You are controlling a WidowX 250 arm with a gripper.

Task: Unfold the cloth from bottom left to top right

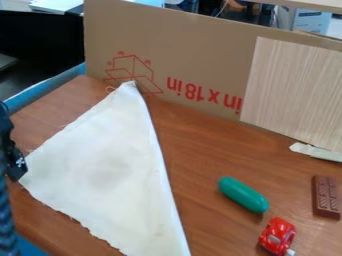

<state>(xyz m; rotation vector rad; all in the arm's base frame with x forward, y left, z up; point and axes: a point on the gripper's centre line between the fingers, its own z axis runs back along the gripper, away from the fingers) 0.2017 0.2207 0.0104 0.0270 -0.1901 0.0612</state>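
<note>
The brown wooden tabletop (207, 145) spreads beneath everything, with a large cardboard panel (200, 50) standing at 12 o'clock. The cream cloth (107, 165) lies folded in a triangle, covering 7 to 11 o'clock: 1 tip is near the cardboard at 11, 1 corner points to 9, and its lower part runs out of view near 6. Its lower-left edge is frayed. A wood-grain board (294, 90) leans at 2 o'clock. The black gripper (15, 162) is between 8 and 9, right by the cloth's left corner; I cannot tell how far open it is or whether it has hold of the fabric. Between 4 and 5 sits a green capsule-shaped object (243, 194), with a chocolate bar (326, 196) at 4 and a red toy car (277, 235) at 5.
</note>
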